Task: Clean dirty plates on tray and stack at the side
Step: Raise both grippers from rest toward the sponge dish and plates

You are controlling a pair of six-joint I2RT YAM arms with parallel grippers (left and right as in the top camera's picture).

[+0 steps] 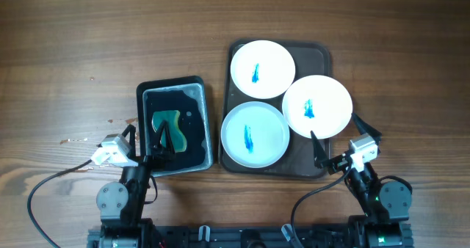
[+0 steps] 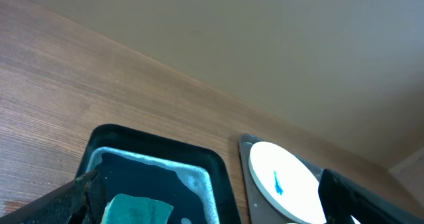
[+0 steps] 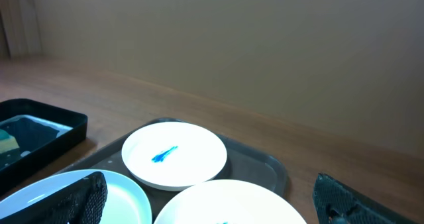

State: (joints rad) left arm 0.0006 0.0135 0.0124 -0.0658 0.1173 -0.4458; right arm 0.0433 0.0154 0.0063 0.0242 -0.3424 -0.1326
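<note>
Three white plates lie on the dark tray (image 1: 316, 53): one at the back (image 1: 262, 69), one at front left (image 1: 254, 134), one at right (image 1: 317, 106) that overhangs the tray's right rim. Each has a blue smear. My right gripper (image 1: 339, 141) is open and empty at the tray's front right corner, its fingers either side of the right plate's near edge (image 3: 232, 201). My left gripper (image 1: 147, 139) is open over the near end of the black tub (image 1: 175, 125), by the green sponge (image 1: 167, 127). The back plate (image 3: 173, 155) shows in the right wrist view.
The tub holds dark soapy water with foam along its rim (image 2: 199, 177) and sits just left of the tray (image 2: 246, 151). Bare wooden table (image 1: 88, 42) lies to the left, behind and right of the tray.
</note>
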